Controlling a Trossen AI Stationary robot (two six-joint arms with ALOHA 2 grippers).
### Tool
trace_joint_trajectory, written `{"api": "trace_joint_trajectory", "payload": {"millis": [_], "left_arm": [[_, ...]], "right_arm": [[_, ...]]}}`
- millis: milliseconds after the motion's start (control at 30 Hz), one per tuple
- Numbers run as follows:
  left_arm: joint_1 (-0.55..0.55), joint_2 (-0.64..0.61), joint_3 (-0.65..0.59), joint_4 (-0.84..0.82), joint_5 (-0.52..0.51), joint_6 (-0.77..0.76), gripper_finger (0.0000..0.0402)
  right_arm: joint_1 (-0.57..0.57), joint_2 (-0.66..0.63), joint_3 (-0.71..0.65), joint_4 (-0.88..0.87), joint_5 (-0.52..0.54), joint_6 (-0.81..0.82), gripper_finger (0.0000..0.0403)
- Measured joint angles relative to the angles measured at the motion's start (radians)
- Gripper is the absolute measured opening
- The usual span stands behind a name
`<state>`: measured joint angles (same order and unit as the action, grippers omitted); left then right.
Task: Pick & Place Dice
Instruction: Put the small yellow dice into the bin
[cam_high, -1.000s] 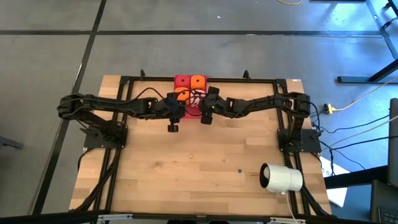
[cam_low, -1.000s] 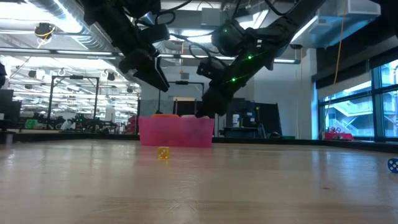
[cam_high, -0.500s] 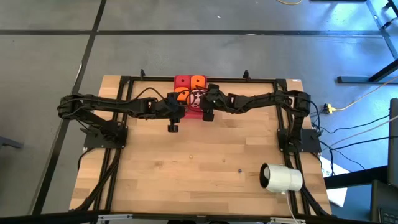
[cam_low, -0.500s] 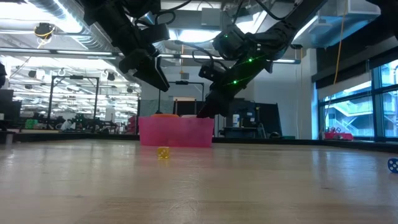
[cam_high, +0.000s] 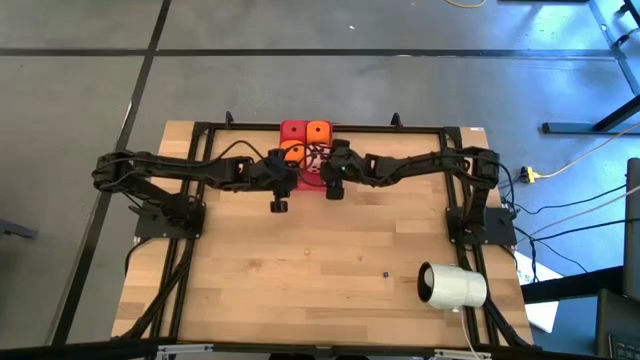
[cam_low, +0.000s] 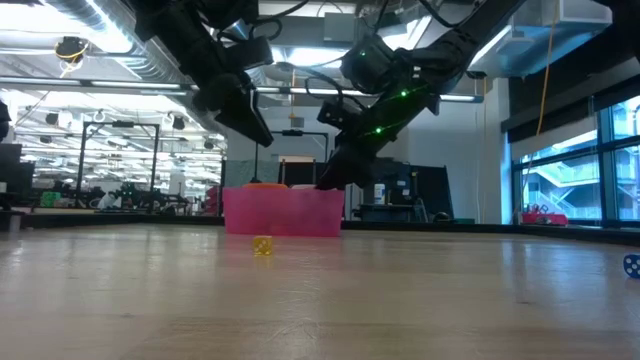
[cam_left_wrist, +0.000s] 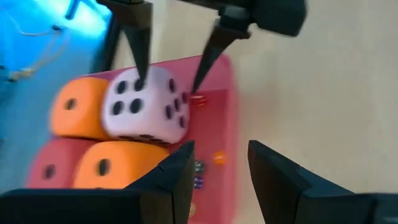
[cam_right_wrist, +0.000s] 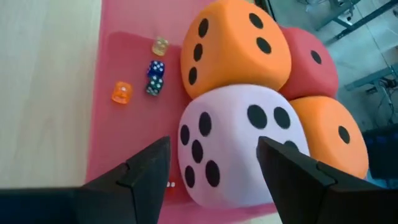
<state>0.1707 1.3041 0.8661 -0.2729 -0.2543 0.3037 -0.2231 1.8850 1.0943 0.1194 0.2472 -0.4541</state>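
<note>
Four soft dice sit close together in the pink-red tray (cam_high: 311, 184) at the table's far edge: a red one (cam_high: 293, 130), two orange ones (cam_high: 319, 130) (cam_right_wrist: 233, 46), and a pale pink one (cam_right_wrist: 236, 149) at the near right. My right gripper (cam_right_wrist: 212, 142) reaches into the tray from the right, part open at the pale pink die (cam_left_wrist: 146, 106). Just left of it, my left gripper (cam_left_wrist: 221, 149) hangs above the tray's near edge, open, with nothing between its fingers. My right gripper has one fingertip over the pale pink die and the other (cam_left_wrist: 198, 84) beside it. The fingers slant down from the table's right. The die sits upright among the others.
Several tiny dice (cam_right_wrist: 154, 70) lie on the tray's bare floor (cam_right_wrist: 118, 130). A tiny yellow die (cam_low: 262, 246) and a tiny blue one (cam_high: 385, 273) lie on the wooden table. A white cylinder (cam_high: 452, 286) lies at the near right. A black frame rims the table.
My right gripper has rolled a little about its wrist while staying at the pale pink die in the tray. The dice and my left gripper have kept their places.
</note>
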Motion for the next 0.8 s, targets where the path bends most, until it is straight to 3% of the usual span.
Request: {"api": "trace_joint_trajectory", "payload": {"millis": [100, 200, 367, 567, 800], "left_arm": [[0.0, 0.0, 0.0, 0.0, 0.113, -0.041, 0.0143], [-0.002, 0.002, -0.001, 0.005, 0.292, -0.05, 0.0143], [-0.034, 0.004, -0.085, 0.141, 0.511, -0.118, 0.0143], [-0.144, 0.004, -0.232, 0.411, 0.516, -0.23, 0.0143], [-0.281, 0.084, -0.304, 0.613, 0.397, -0.283, 0.0143]], "right_arm": [[0.022, -0.019, -0.002, -0.022, 0.05, 0.0, 0.0241], [0.05, -0.063, -0.002, -0.047, 0.102, -0.011, 0.0241], [0.094, -0.155, -0.001, -0.177, 0.238, -0.033, 0.0241], [0.107, -0.238, -0.001, -0.351, 0.302, 0.072, 0.0241], [0.102, -0.243, -0.001, -0.374, 0.219, 0.162, 0.0241]]}}
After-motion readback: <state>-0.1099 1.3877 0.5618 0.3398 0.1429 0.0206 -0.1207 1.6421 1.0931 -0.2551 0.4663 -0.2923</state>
